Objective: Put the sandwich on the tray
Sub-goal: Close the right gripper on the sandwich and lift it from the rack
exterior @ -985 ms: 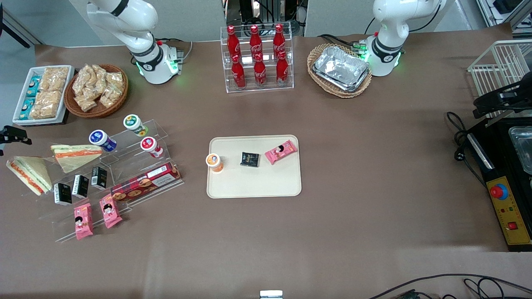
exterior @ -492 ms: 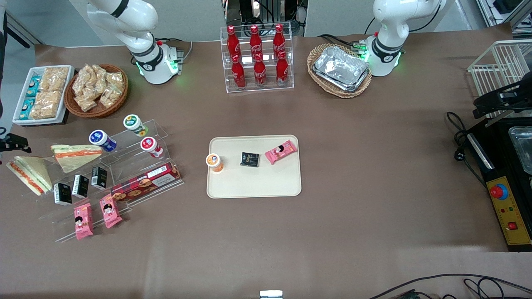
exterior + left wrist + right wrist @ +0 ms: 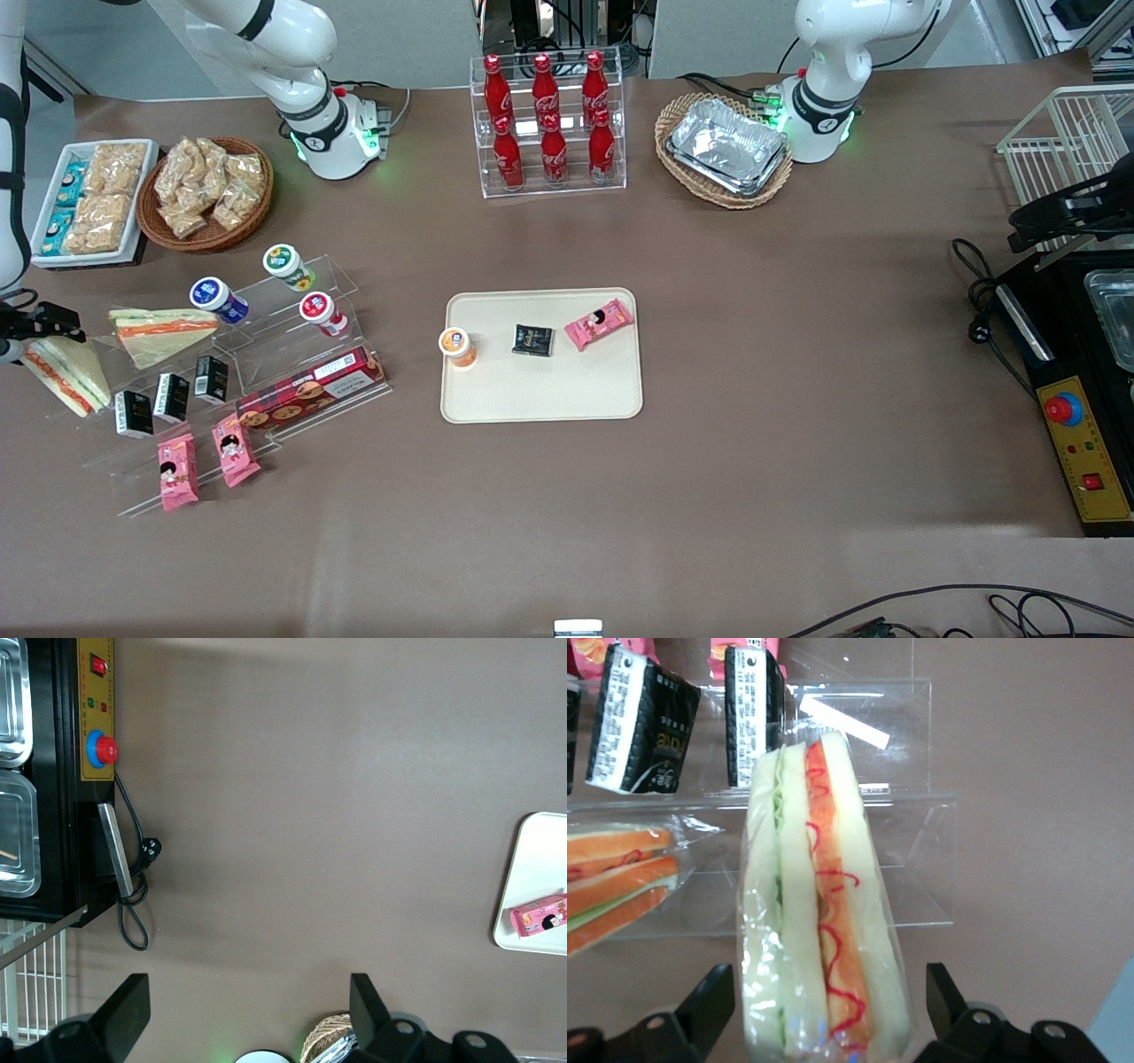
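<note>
Brown worktop (image 3: 753, 292) carrying snack displays and, at its centre, the cream tray (image 3: 540, 403). On the tray: an orange-lidded cup (image 3: 457, 346), a black packet (image 3: 532, 340) and a pink packet (image 3: 600, 323). Toward the working arm's end of the worktop stands a clear acrylic stand (image 3: 292, 354) with cups, black boxes (image 3: 642, 731) and a biscuit box (image 3: 310, 390). On it lie two wrapped wedges; the sandwich (image 3: 824, 921) is the one farther from the tray, resting on the clear stand with its orange and green layers showing. The second sandwich (image 3: 162, 332) lies just beside it, nearer the tray. The gripper (image 3: 828, 1010) hovers directly over the sandwich, its fingers (image 3: 709, 1001) spread wide, one on each flank of the wedge and closed on nothing.
</note>
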`<control>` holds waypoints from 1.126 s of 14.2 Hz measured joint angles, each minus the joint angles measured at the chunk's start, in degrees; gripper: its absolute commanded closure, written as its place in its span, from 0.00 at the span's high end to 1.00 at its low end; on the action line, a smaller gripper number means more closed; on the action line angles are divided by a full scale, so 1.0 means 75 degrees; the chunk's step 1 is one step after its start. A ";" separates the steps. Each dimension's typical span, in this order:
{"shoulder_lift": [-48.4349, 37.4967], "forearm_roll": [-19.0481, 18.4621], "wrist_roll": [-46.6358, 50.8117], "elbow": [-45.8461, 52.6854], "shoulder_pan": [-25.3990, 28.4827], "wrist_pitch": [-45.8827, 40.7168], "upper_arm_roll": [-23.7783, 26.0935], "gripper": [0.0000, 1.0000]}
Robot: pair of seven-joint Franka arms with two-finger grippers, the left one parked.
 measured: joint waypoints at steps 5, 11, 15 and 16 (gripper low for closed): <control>0.0028 0.0099 0.0001 0.0000 0.0012 0.0036 0.0005 0.24; -0.0032 0.0279 0.0004 0.0220 -0.0002 -0.0001 -0.0023 0.04; -0.0389 0.0510 0.0206 0.1199 -0.0012 -0.1476 -0.0229 0.00; -0.0482 0.0510 0.0323 0.1567 -0.0014 -0.2017 -0.0260 0.00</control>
